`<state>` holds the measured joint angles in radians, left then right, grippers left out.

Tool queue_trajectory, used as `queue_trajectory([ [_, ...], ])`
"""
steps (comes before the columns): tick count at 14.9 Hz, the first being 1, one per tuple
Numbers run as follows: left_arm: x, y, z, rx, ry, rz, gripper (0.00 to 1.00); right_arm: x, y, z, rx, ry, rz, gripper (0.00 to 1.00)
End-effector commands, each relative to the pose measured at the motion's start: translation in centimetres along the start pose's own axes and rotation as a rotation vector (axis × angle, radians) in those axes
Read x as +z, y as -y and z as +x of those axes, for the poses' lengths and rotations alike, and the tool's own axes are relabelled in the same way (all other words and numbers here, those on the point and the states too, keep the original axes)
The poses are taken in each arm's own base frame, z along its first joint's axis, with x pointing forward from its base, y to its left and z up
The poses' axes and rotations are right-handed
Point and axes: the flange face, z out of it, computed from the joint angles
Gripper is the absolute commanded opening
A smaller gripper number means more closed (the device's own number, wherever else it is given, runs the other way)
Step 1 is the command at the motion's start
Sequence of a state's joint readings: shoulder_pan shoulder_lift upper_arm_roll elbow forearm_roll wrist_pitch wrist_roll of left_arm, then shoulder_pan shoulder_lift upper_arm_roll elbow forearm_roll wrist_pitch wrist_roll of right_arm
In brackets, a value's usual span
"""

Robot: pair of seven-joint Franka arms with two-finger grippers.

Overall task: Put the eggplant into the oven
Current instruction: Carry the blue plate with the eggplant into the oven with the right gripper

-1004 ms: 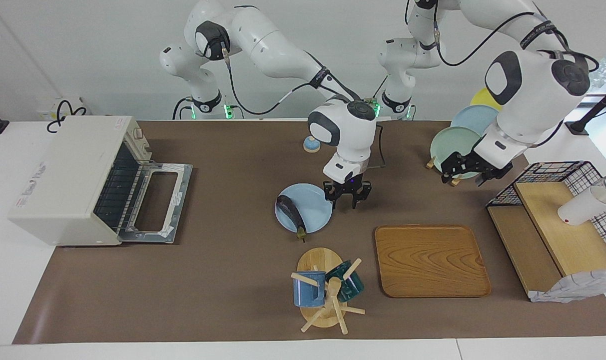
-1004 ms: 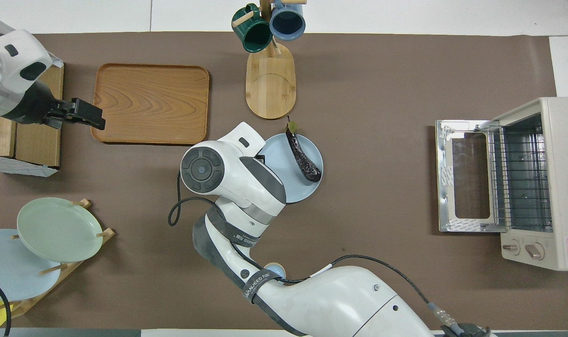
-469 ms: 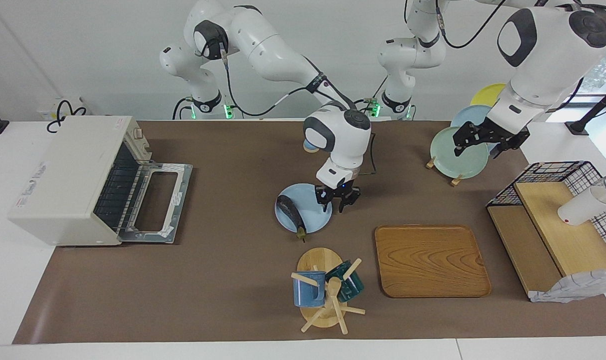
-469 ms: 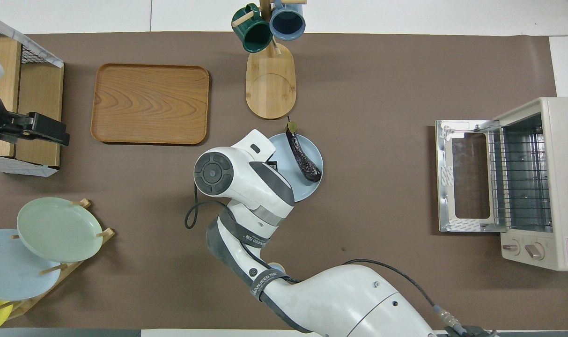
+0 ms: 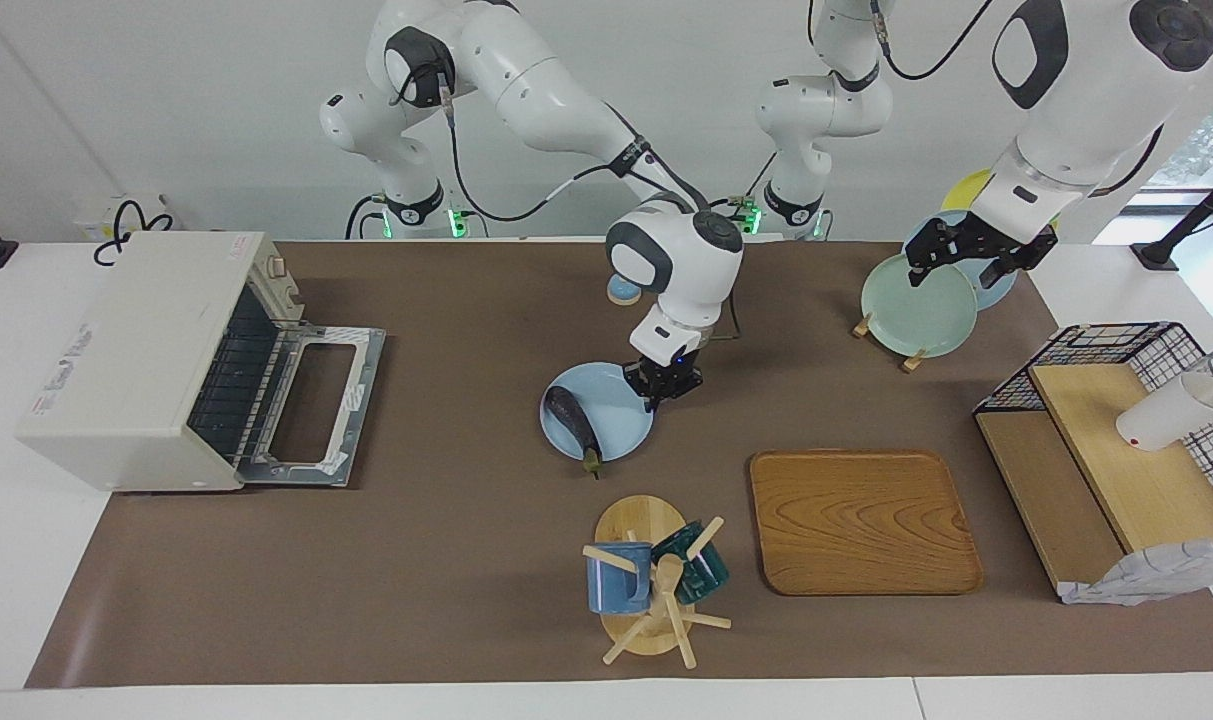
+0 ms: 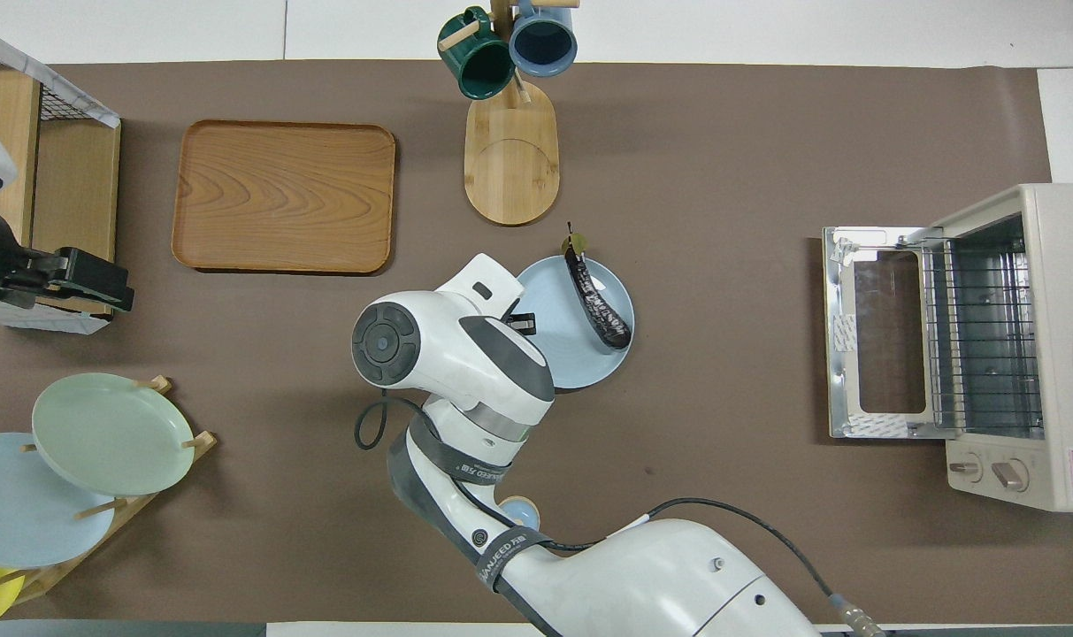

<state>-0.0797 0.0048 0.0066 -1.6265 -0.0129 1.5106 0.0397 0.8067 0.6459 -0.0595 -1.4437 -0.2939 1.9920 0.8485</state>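
The dark purple eggplant [image 5: 573, 420] lies on a light blue plate [image 5: 616, 425] in the middle of the table; both also show in the overhead view, the eggplant [image 6: 598, 305] on the plate [image 6: 563, 358]. My right gripper [image 5: 659, 390] is shut on the plate's rim, on the edge toward the left arm's end; its tip shows in the overhead view [image 6: 520, 323]. The off-white oven [image 5: 136, 360] stands at the right arm's end with its door [image 5: 316, 405] folded down and its rack showing. My left gripper [image 5: 966, 270] is open and empty, raised over the plate rack.
A mug rack [image 5: 646, 580] with two mugs stands farther from the robots than the plate. A wooden tray [image 5: 861, 520] lies beside it. A plate rack [image 5: 916, 305] and a wire shelf [image 5: 1116, 440] stand at the left arm's end. A small blue knob [image 5: 621, 290] sits near the robots.
My right gripper came down and shut on the blue plate's rim, and the plate with the eggplant has slid a little toward the oven. My left gripper rose and drew back over the plate rack.
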Motion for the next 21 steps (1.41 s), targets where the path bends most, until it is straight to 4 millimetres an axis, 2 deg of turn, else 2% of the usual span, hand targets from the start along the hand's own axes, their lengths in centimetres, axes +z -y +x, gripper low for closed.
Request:
queue_trajectory([
  [1,-0.1,1.2,-1.1,-0.017,-0.024,0.023,1.00,-0.5,-5.7,1.7,-0.012,0.053,-0.095,0.00],
  [3,-0.9,1.1,-0.2,-0.017,-0.078,0.026,1.00,-0.6,-11.3,3.8,0.012,0.100,-0.158,0.00],
  [4,-1.6,1.0,0.0,-0.015,-0.081,0.025,1.00,-0.2,-15.2,5.0,0.041,0.129,-0.174,0.00],
  [6,-2.6,1.3,-0.6,-0.022,-0.062,0.025,1.00,0.4,-20.3,6.0,0.102,0.161,-0.186,0.00],
  [7,-2.9,1.3,-0.8,-0.024,-0.052,0.023,1.00,0.5,-23.5,6.5,0.138,0.170,-0.194,0.00],
  [9,-3.0,1.0,-1.1,-0.021,-0.043,0.023,1.00,0.8,-29.5,5.4,0.172,0.204,-0.189,0.00],
  [11,-3.2,1.0,-1.3,-0.024,-0.048,0.024,1.00,0.9,-36.1,2.9,0.188,0.195,-0.142,0.00],
  [12,-3.4,1.1,-1.4,-0.027,-0.048,0.023,1.00,1.4,-37.5,1.1,0.168,0.191,-0.123,0.00],
  [13,-3.4,1.0,-1.4,-0.027,-0.048,0.023,1.00,2.2,-38.1,-0.5,0.159,0.186,-0.108,0.00],
  [15,-3.4,1.5,-1.3,-0.036,-0.054,0.021,1.00,3.5,-40.7,-2.1,0.184,0.192,-0.094,0.00],
  [18,-3.4,2.0,-1.3,-0.056,-0.054,0.020,1.00,4.3,-42.9,-2.4,0.163,0.222,-0.099,0.00],
  [21,-3.4,2.0,-1.3,-0.080,-0.058,0.020,1.00,5.4,-46.5,-2.6,0.150,0.248,-0.121,0.00],
])
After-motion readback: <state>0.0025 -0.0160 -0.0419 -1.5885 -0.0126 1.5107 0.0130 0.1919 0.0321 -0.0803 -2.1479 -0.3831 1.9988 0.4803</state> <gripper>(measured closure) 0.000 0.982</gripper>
